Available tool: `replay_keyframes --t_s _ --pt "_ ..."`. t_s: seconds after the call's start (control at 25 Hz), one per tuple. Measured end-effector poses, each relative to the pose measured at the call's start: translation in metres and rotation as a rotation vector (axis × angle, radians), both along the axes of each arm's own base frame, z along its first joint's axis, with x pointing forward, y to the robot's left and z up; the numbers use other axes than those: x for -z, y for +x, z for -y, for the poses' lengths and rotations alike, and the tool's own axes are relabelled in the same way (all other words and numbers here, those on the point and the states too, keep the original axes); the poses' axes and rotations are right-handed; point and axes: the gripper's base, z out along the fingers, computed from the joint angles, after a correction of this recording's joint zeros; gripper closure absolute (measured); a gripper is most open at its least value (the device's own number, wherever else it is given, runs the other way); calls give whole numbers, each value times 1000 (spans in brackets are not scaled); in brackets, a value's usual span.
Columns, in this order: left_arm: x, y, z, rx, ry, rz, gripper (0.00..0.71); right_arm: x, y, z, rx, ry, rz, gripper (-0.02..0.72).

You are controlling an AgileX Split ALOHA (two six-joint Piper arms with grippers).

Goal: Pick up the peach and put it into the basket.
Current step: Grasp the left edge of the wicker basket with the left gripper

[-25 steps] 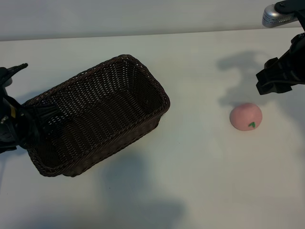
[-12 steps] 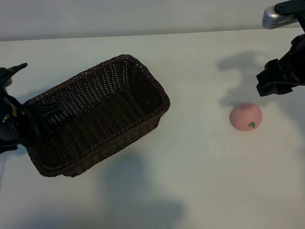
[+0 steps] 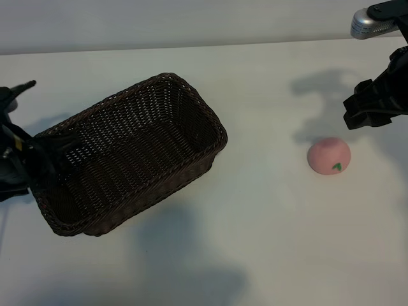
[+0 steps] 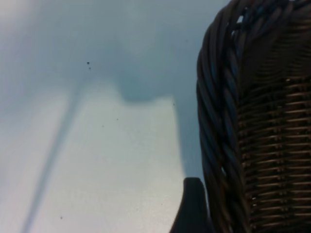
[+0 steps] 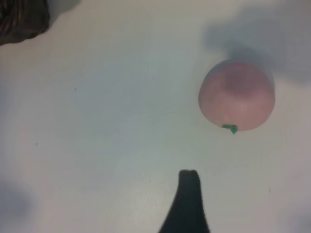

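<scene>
The pale-pink peach (image 3: 329, 155) lies on the white table at the right, its green leaf mark facing the front; in the right wrist view the peach (image 5: 236, 95) lies apart from one dark finger (image 5: 188, 196). My right gripper (image 3: 370, 111) hovers open just behind it, nothing between its jaws. The dark-brown woven basket (image 3: 159, 185) sits left of centre, lying at an angle. My left gripper (image 3: 54, 153) is open at the basket's left end. One left finger (image 4: 193, 206) stands just outside the woven rim (image 4: 218, 121); the other is hidden.
The white table (image 3: 255, 242) has bare surface between basket and peach and along the front. A silver part of the right arm (image 3: 370, 22) sits at the back right corner. A corner of the basket (image 5: 22, 19) shows in the right wrist view.
The left arm has shifted very slightly at the basket's end. Peach, basket and right gripper are where they were.
</scene>
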Motion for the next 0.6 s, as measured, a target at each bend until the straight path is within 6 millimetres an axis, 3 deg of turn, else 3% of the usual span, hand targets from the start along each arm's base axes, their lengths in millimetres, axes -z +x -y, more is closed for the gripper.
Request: replay_keyframes --t_s 0.6 --pt "45 11 8 29 -13 -162 118 0 0 0 -2 -1 0 121"
